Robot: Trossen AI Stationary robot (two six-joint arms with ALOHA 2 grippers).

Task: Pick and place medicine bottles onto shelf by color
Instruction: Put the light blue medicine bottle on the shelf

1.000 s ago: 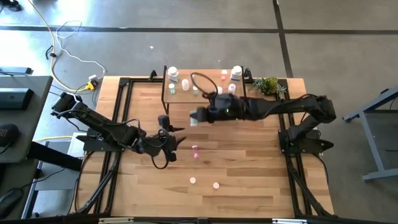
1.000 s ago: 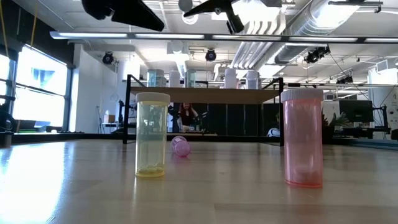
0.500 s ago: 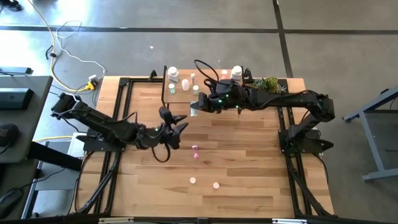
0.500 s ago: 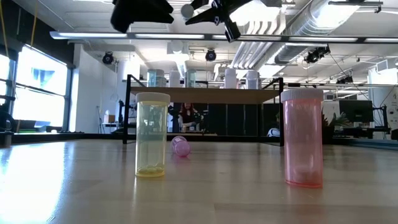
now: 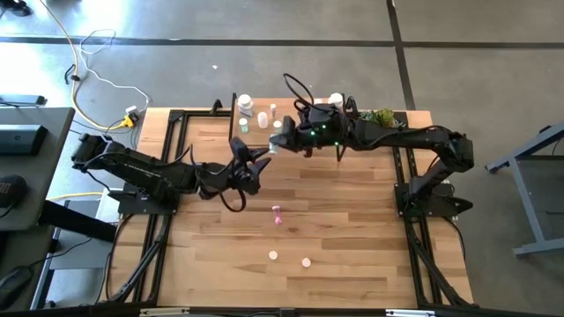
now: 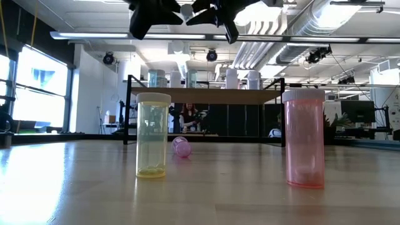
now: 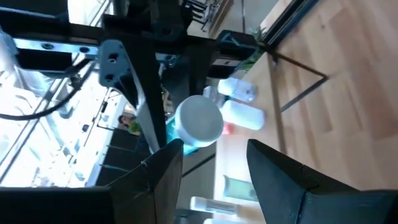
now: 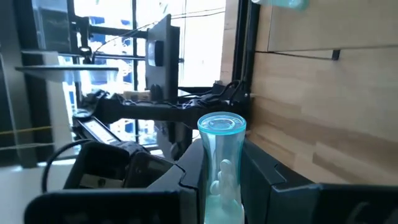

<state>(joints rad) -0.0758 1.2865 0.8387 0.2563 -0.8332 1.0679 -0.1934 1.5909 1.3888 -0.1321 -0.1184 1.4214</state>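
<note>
The large light-wood tabletop (image 5: 344, 220), framed by black metal rails, stands on a grey concrete floor crossed by dark seams; a white cable (image 5: 97, 70) trails on the floor beyond the table's far left corner. Against the table's far edge stands the low light-wood shelf on thin black legs (image 5: 256, 136), and several small white and green medicine bottles (image 5: 245, 106) stand on its board. A green plant sprig (image 5: 382, 119) lies just right of the shelf.

The right gripper (image 5: 275, 147) hangs over the front edge of the shelf, its fingers pinching a clear pale-blue bottle with a white cap (image 8: 221, 162). The left gripper (image 5: 248, 158) is just in front of the shelf, fingers spread apart and empty, pointing at that same bottle (image 7: 198, 124).

Out on the bare tabletop, well in front of the shelf, a small pink bottle (image 6: 182, 147) lies on its side; nearer still, a yellow translucent bottle (image 6: 153, 135) and a pink translucent bottle (image 6: 304, 138) stand upright.

Behind the shelf the room opens into a bright workshop with white ceiling ducts (image 6: 294, 28), large windows (image 6: 40, 87) and a person (image 6: 186, 115) far off.
</note>
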